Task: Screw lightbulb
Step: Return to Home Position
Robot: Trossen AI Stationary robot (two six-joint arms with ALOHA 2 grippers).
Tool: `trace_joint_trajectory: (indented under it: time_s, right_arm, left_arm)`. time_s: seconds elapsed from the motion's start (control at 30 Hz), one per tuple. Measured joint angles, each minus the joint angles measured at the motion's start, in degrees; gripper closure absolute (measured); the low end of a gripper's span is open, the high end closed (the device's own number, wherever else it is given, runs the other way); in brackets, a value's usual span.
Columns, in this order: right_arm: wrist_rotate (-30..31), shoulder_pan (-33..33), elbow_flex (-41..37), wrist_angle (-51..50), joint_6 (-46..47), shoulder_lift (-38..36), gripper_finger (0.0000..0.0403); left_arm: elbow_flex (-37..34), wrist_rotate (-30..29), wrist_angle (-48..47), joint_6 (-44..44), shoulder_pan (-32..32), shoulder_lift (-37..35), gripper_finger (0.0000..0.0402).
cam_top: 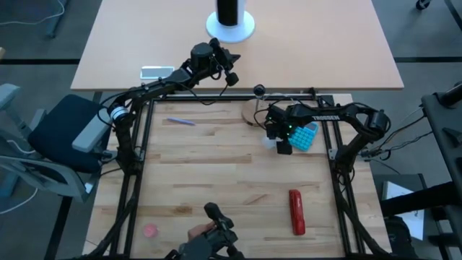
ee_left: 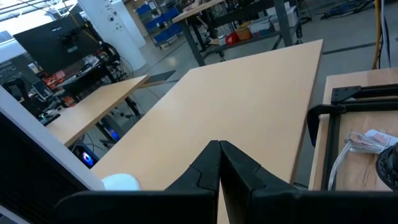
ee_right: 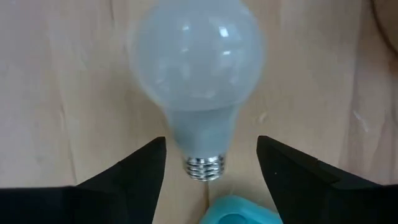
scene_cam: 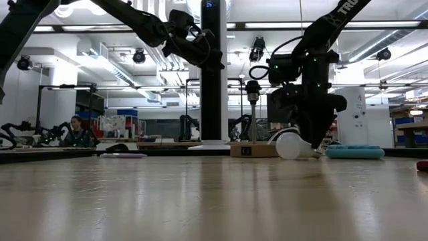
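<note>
Lightbulb [ee_right: 196, 81] lies flat on the desk [ee_right: 62, 93] between the spread, empty right fingers [ee_right: 134, 171], screw end toward the wrist; closed left fingers [ee_left: 202, 168] hang well apart.

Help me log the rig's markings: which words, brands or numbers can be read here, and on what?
"TROSSEN": white letters on the dark right robot arm, high view.
"TRO": same arm in the low view, cut off by the picture's edge.
Too small to read: the lit display atop the tall black column; keys of the light blue calculator.
</note>
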Motion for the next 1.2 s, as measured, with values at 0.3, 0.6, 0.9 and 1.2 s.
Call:
trace_joint_trajectory:
  time_s: [0.3,0.6,0.9,1.2]
  right_arm:
    - [2.6,0.0,1.6,-10.8,3.2,-3.2,0.0153]
    - [2.5,0.0,1.1,-13.9,9.4,-16.2,0.0170]
    - [-8.5,0.0,-7.7,41.7,12.0,-26.0,0.0197]
    - [-21.0,7.2,-7.1,55.7,14.4,-21.3,0.0218]
  left_arm:
    - [0.0,0.0,-1.1,0.0,0.0,-0.2,0.0401]
    - [0.0,5.4,-7.5,1.6,-1.1,-4.9,0.0401]
    - [-24.9,27.0,15.4,-7.6,-8.5,-23.6,0.0401]
    - [-46.4,-1.4,26.1,5.5,-27.3,-44.1,0.0401]
